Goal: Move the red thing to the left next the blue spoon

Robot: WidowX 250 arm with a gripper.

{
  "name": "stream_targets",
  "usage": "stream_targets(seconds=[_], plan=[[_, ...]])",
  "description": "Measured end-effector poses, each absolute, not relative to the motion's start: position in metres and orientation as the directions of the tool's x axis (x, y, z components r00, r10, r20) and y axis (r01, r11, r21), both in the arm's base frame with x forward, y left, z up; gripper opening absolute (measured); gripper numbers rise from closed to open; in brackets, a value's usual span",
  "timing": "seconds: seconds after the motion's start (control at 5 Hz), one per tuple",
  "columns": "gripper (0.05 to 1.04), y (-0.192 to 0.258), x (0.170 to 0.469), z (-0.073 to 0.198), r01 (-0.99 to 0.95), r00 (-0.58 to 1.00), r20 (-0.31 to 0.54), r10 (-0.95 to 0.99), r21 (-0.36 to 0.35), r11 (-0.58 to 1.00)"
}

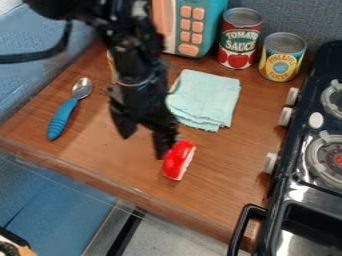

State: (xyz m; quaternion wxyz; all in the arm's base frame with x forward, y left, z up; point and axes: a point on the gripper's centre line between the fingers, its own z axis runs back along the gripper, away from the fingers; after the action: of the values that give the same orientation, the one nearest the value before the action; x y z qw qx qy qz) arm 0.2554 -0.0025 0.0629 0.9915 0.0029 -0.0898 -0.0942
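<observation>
Red thing (178, 160): on the wooden counter (123, 160), beside one fingertip and outside the gap; whether they touch cannot be told.
Gripper (143, 147): fingers apart; closing at this offset would probably miss the object.
Nearer finger: a sweep or descent here could push, turn or pin the object instead of straddling it.
Blue spoon (63, 115): at the view's left; an overlong carry could knock its handle.

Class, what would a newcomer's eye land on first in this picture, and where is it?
The bright red object stands out first, beside the black pincer, near the middle. Next come the blue-handled spoon on the left and the folded pale cloth farther back.
</observation>
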Motion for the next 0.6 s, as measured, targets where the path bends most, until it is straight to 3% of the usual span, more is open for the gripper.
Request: stream_targets(seconds=[0.6], plan=[[0.999, -0.033, 0.276, 0.032, 0.196, 0.973, 0.121, -0.199, 0.032, 0.98]])
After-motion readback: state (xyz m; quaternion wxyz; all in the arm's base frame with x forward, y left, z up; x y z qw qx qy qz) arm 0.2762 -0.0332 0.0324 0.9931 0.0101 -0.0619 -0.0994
